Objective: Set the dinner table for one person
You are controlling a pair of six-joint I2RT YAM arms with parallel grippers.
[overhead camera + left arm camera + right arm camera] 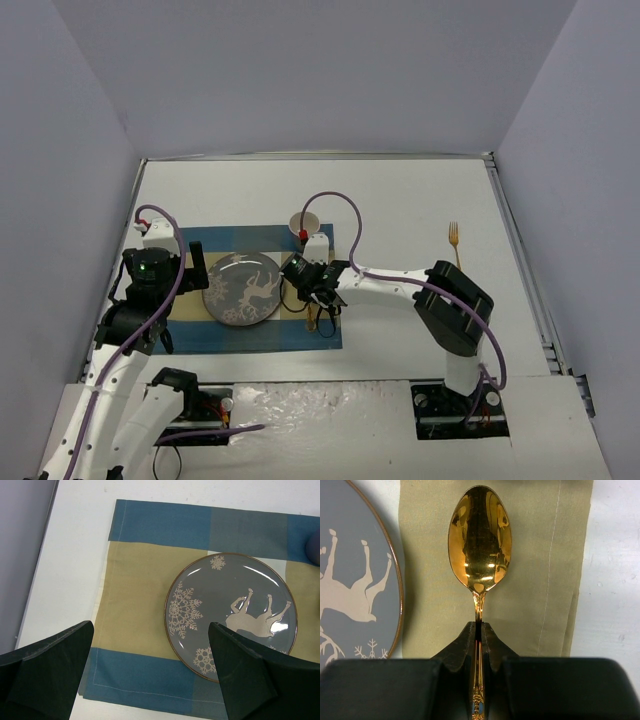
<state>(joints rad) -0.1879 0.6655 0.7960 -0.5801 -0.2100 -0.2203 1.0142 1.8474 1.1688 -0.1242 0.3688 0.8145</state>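
My right gripper (479, 626) is shut on the handle of a gold spoon (479, 537). It holds the spoon over the tan right part of the checked placemat (535, 555), just right of the grey reindeer plate (355, 580). In the top view this gripper (310, 290) sits beside the plate (243, 288) on the white dinner table (400, 200). My left gripper (150, 670) is open and empty above the placemat's left part (135, 605), left of the plate (230, 610).
A cup (304, 222) stands at the placemat's far right corner. A gold fork (453, 240) lies on the table at the right. The right arm stretches across the table's middle. Grey walls close in three sides.
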